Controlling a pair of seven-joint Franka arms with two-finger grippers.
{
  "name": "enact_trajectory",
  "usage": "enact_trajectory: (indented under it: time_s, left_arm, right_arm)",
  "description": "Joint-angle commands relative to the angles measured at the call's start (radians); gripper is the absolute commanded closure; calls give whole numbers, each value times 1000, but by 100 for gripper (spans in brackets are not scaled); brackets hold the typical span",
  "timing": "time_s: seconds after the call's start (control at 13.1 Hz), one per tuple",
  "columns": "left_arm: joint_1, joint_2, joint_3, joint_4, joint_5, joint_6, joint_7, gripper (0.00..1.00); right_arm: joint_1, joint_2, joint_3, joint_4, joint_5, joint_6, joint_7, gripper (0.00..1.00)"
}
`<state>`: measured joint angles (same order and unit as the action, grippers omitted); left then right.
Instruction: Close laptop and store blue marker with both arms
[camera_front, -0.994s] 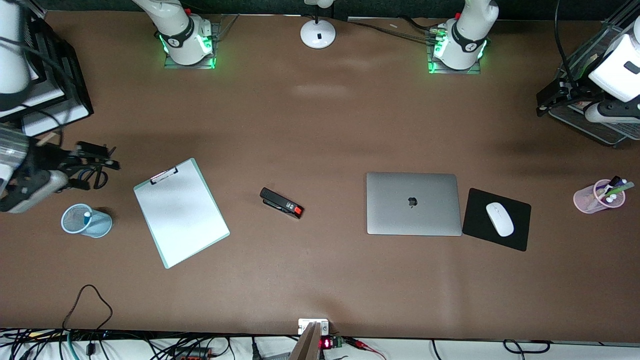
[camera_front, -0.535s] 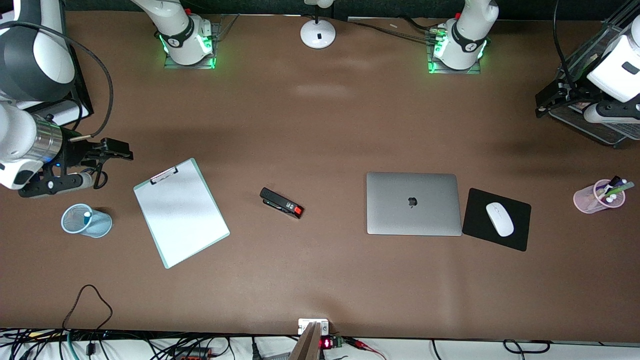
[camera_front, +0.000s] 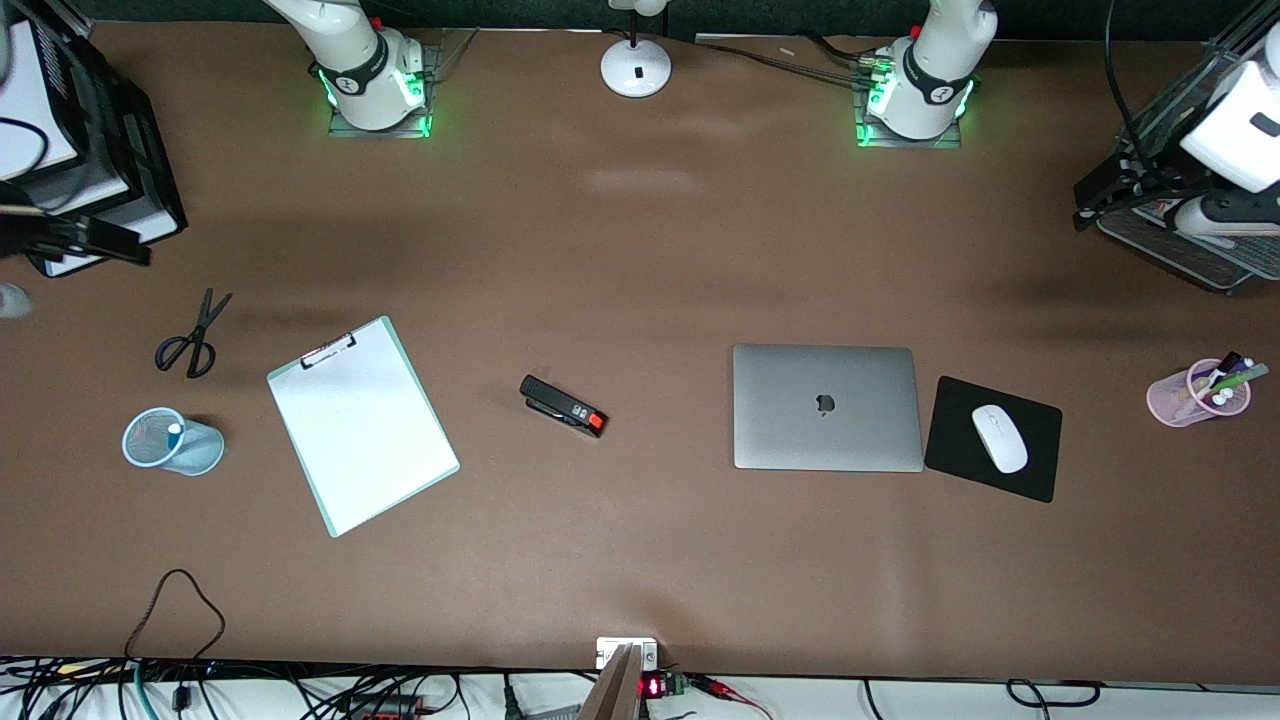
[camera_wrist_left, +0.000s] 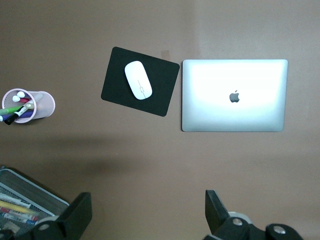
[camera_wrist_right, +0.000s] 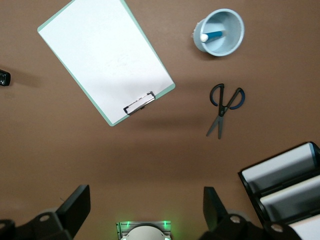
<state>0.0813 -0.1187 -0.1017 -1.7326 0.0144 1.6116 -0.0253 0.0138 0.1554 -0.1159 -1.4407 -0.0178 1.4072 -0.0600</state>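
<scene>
I work in a robot lab set up like an office: my desk (camera_front: 640, 250) carries a laptop (camera_front: 826, 407), clipboard (camera_front: 362, 425), stapler (camera_front: 563, 405), and loose cables (camera_front: 180, 600) along its edge.

Dark apple logo centred on the lid of the closed laptop (camera_front: 826, 406), seen also in the left wrist view (camera_wrist_left: 234, 95); no word beside it. Small red lit display on a device (camera_front: 651, 687) at the table edge nearest the front camera, digits not legible. Small light mark on the black stapler (camera_front: 563, 405), too small to read. Clipboard (camera_front: 362, 426) sheet blank. No other readable text.
</scene>
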Motion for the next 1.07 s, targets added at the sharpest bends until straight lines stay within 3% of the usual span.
enact_trajectory:
  time_s: [0.0, 0.31, 0.99]
  left_arm:
    - [6, -21, -13, -21, -19, 22, 35, 0]
    - [3, -19, -18, -21, -22, 34, 35, 0]
    - [-2, -6, -27, -19, -21, 24, 35, 0]
  right_arm:
    - [11, -57, 12, -59, -14, 16, 26, 0]
    - [11, -154, 13, -204, -8, 141, 29, 0]
    - [8, -155, 15, -172, -2, 82, 17, 0]
